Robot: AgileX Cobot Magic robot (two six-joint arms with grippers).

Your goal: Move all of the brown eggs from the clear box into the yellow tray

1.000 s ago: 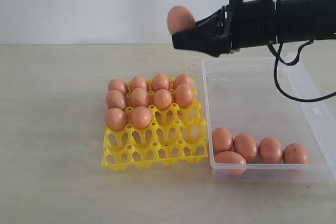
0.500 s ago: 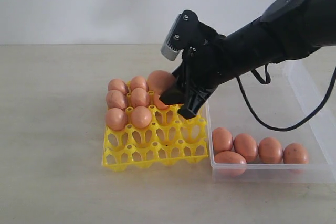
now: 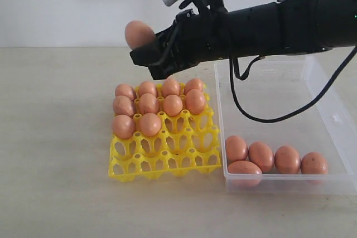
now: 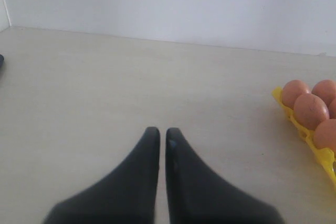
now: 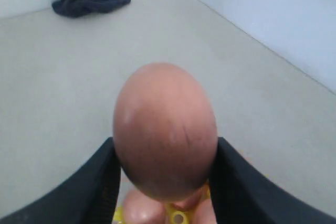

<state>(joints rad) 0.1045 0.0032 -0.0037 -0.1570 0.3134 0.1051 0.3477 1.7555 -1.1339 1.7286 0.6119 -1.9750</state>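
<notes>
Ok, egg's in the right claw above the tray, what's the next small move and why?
Probably bring the right claw down toward the empty cup beside the third-row eggs: the held egg hangs well above the yellow tray, whose two back rows are full.

The held egg [image 5: 164,129] hides most of the yellow tray [image 5: 177,217] in the right wrist view
</notes>
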